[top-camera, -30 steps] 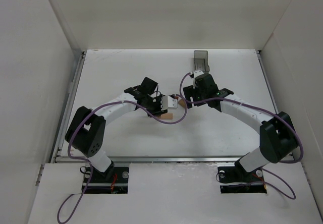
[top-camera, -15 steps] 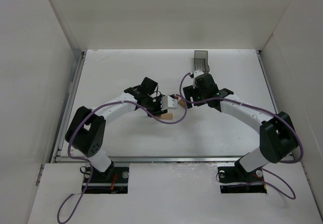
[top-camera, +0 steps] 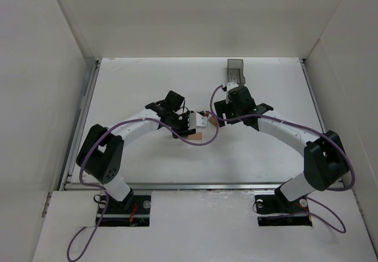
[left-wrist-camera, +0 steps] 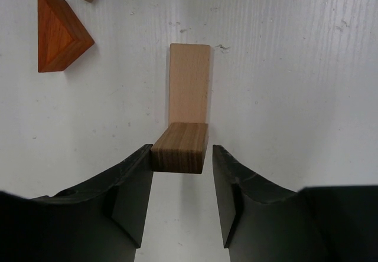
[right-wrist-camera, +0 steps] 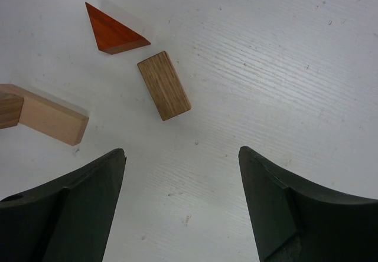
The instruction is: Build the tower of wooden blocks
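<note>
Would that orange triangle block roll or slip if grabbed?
The orange triangle block lies flat, so pushed it probably slides, not rolls. It looks solid wood, likely stiff. Sloped sides may slip from a pinch.

Your left arm [top-camera: 139, 126] and right arm [top-camera: 283, 130] match: white shells on the long links, chunky black housings at the joints. A purple cable [top-camera: 79, 161] runs along each arm and loops out past its black base plate [top-camera: 121, 206]. The left gripper [left-wrist-camera: 181, 154] and right gripper [right-wrist-camera: 181, 151] carry matte black, broad, curved jaws.
</note>
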